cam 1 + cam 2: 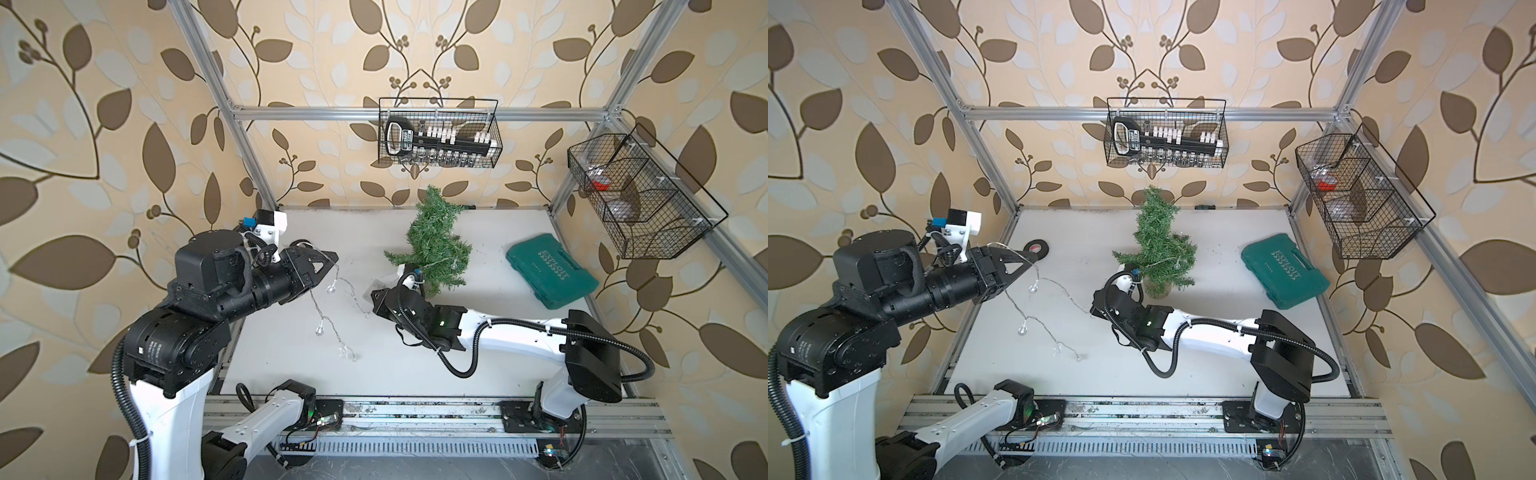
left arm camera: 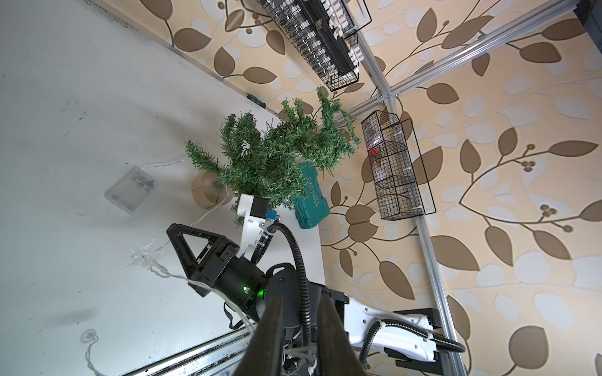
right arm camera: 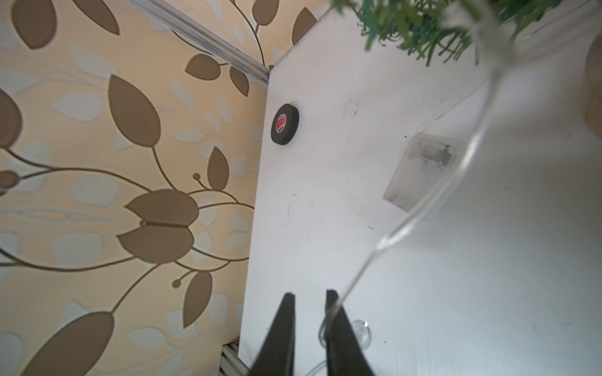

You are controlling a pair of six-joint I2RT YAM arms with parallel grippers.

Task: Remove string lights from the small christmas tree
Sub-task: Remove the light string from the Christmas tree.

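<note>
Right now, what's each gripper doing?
Left gripper: closed, holding the lights.
Right gripper: cannot tell; the lights run past its tips, grip unclear.

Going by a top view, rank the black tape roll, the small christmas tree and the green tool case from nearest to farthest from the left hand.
Measured from the left hand in a top view:
1. black tape roll: just behind the hand's tips, on the left side.
2. small christmas tree: in the middle, toward the back.
3. green tool case: far over on the right side.
</note>
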